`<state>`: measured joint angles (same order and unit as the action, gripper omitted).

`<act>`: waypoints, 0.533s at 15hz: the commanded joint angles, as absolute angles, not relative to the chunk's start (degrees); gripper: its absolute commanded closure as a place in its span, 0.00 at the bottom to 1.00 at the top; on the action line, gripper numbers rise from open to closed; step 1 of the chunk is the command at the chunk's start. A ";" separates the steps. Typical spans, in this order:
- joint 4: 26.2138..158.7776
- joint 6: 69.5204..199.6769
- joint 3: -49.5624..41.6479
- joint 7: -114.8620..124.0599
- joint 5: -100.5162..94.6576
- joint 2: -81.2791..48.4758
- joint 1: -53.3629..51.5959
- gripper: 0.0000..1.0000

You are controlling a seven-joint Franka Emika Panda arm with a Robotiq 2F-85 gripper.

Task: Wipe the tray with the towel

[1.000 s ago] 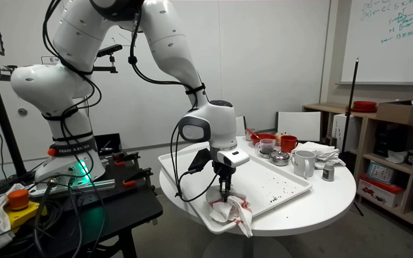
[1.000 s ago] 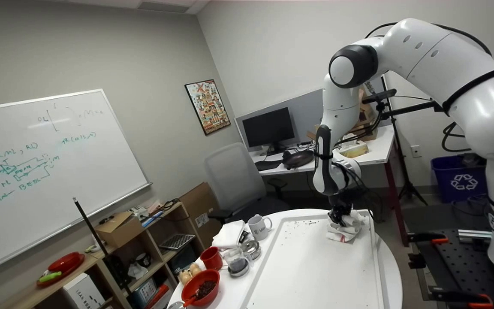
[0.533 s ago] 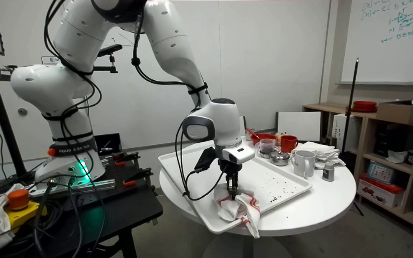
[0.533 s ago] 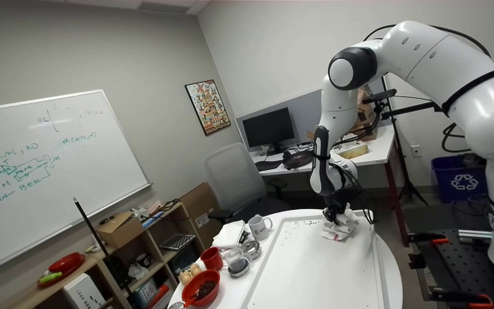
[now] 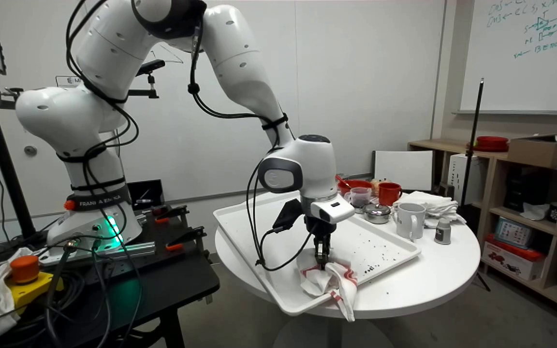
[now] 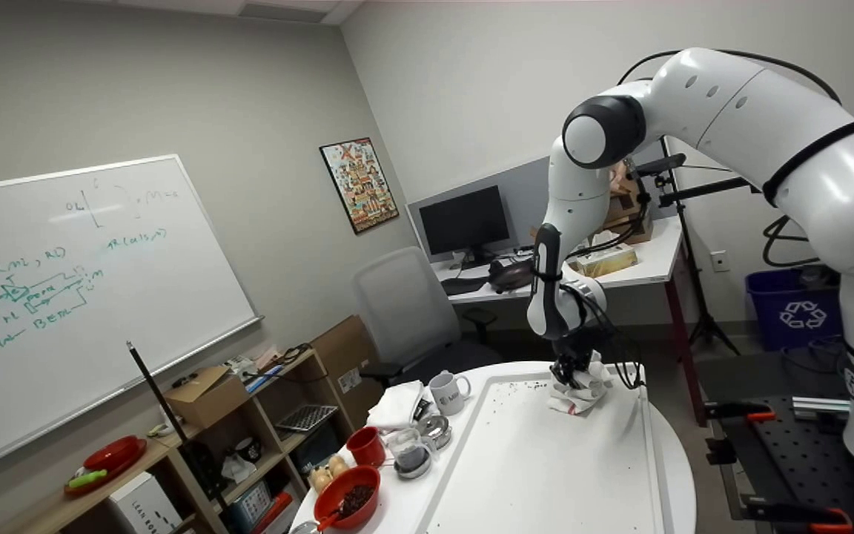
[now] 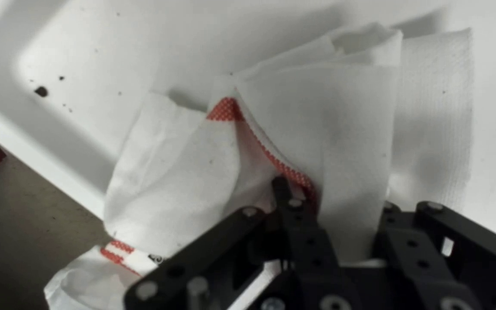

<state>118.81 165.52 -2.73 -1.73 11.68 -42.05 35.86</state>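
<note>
Where the fingers (image 7: 310,241) pinch, the towel (image 7: 347,137) bunches between them

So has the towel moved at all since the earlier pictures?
Yes. In an exterior view, the towel has shifted right across the tray, which stays put, closer to the dark specks near its edge.
</note>
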 commanded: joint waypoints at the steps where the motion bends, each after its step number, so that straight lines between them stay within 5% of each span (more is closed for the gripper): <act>1: 112.73 161.81 -5.11 1.54 12.75 -45.55 32.70 0.93; 8: 106.76 157.94 -6.95 4.46 13.27 -47.67 30.01 0.93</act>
